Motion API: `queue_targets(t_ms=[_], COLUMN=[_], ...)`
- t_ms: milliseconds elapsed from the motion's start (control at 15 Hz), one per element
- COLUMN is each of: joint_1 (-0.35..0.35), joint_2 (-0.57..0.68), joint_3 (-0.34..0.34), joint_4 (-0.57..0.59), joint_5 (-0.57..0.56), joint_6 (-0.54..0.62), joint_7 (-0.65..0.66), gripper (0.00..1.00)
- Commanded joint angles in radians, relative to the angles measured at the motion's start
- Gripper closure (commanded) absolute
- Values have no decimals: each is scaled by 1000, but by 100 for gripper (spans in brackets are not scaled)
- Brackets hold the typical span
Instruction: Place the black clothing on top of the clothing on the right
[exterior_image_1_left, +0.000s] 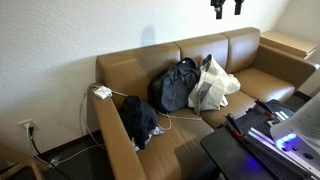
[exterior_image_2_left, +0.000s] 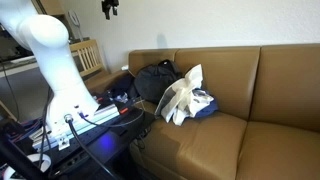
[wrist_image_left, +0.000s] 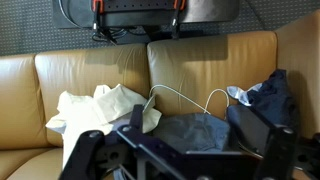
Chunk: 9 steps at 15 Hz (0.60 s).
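The black clothing (exterior_image_1_left: 175, 85) lies bunched on the middle of a brown couch (exterior_image_1_left: 250, 80) and shows in both exterior views (exterior_image_2_left: 155, 80). White clothing (exterior_image_1_left: 213, 86) lies right beside it, touching it (exterior_image_2_left: 185, 97). In the wrist view the black clothing (wrist_image_left: 190, 130) is at centre and the white clothing (wrist_image_left: 100, 110) at left. My gripper (exterior_image_1_left: 228, 8) hangs high above the couch back, open and empty (exterior_image_2_left: 108, 8). Its fingers frame the lower wrist view (wrist_image_left: 180, 152).
A dark blue garment (exterior_image_1_left: 140, 120) lies against the couch armrest (wrist_image_left: 265, 100). A white charger's cable (wrist_image_left: 185, 95) runs across the cushion. A wall outlet (exterior_image_1_left: 27, 127), a wooden table (exterior_image_1_left: 290, 45) and my base table (exterior_image_1_left: 265, 135) stand nearby.
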Motion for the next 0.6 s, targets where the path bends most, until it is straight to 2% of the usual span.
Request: queue_targets(t_ms=[0,200,267,533], joint_1=[13,19,18,20], joint_2=[2,20,3,3], joint_3=[-12,-29,-14,-25], joint_4=[3,45,5,22], joint_5=[-2,31,2,9], joint_6=[-3,-87,-29,-62], joint_7=[3,-72,-22,-53], gripper=[0,0,0,0])
